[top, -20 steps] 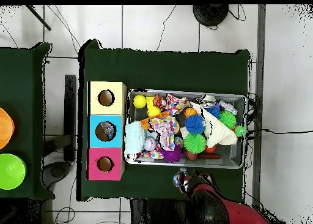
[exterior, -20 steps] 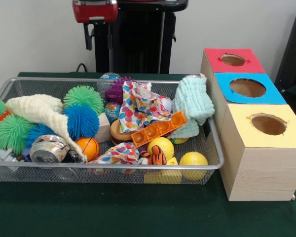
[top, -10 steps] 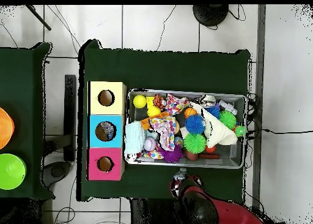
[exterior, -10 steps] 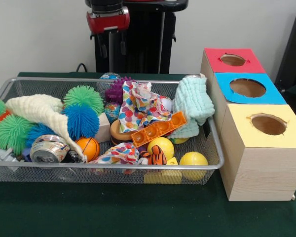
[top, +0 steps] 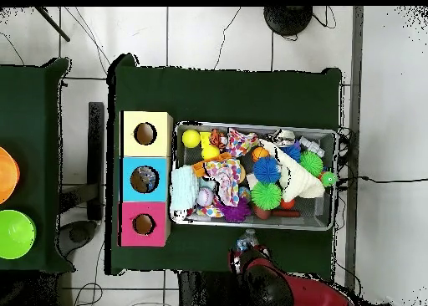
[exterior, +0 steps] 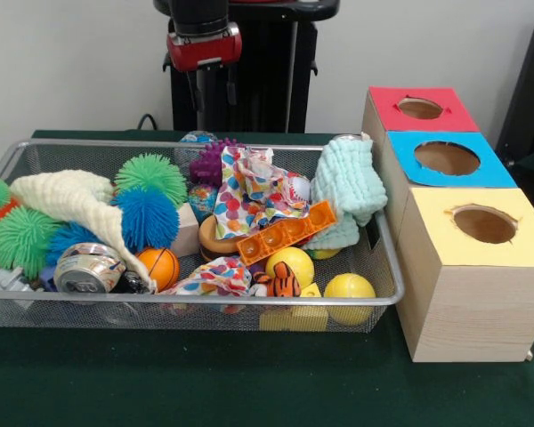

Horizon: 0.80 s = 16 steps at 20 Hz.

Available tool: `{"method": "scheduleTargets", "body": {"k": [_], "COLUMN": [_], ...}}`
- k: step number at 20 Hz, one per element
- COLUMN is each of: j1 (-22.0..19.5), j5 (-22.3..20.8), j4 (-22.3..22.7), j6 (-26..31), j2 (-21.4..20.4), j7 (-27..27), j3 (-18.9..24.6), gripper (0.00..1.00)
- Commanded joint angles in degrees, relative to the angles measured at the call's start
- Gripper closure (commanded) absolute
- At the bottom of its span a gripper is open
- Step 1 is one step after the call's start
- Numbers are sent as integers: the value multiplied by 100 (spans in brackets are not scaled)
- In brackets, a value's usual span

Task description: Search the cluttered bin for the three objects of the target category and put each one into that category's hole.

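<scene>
Dark green cloth (exterior: 205, 382) covers the table, with a pale wall behind.

Item 1: wire mesh bin (exterior: 249, 302), at the table's 9 o'clock side in the front view, filled with mixed clutter.
- Cream cloth (exterior: 71, 200), draped across the bin's 9 o'clock half.
- Green spiky ball (exterior: 151, 173), with a blue spiky ball (exterior: 147, 216) touching it at 6 o'clock.
- Purple spiky ball (exterior: 215, 160), at the bin's 12 o'clock wall.
- Polka-dot cloth (exterior: 254, 191), near the centre.
- Orange moulded tray (exterior: 285, 233), lying tilted at the polka-dot cloth's 5 o'clock.
- Mint cloth (exterior: 347, 182), heaped against the 3 o'clock wall.
- Two yellow balls (exterior: 289, 262) (exterior: 349, 286), at the bin's 5 o'clock corner, with a small tiger toy (exterior: 283, 283) between them.
- Orange ball (exterior: 160, 265), just beside a drinks can (exterior: 87, 269) lying on its side at 7 o'clock.

Item 2: three wooden boxes at 3 o'clock of the bin, each with a round hole in its top: red box (exterior: 387, 111), blue box (exterior: 400, 147), yellow box (exterior: 445, 240). A clear plastic bottle is outside the bin; which category is the target cannot be told.

Item 3: gripper (exterior: 212, 93), hanging above the bin's 12 o'clock wall, clear of all contents. In the overhead view the gripper (top: 247, 240) sits just outside the bin's rim (top: 276, 226), at its 6 o'clock. It is spread.
</scene>
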Motion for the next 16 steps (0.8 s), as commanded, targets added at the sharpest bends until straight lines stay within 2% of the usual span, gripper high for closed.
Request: {"method": "scheduleTargets", "body": {"k": [1, 12, 16], "j1": [95, 284, 506], "j5": [-310, -282, -235], "j4": [-874, -1297, -1429], "j6": [-676, -794, -1341], "j2": [606, 1036, 1257], "j7": [898, 885, 1015], "j3": [-332, -645, -939], "gripper": [0, 0, 0]}}
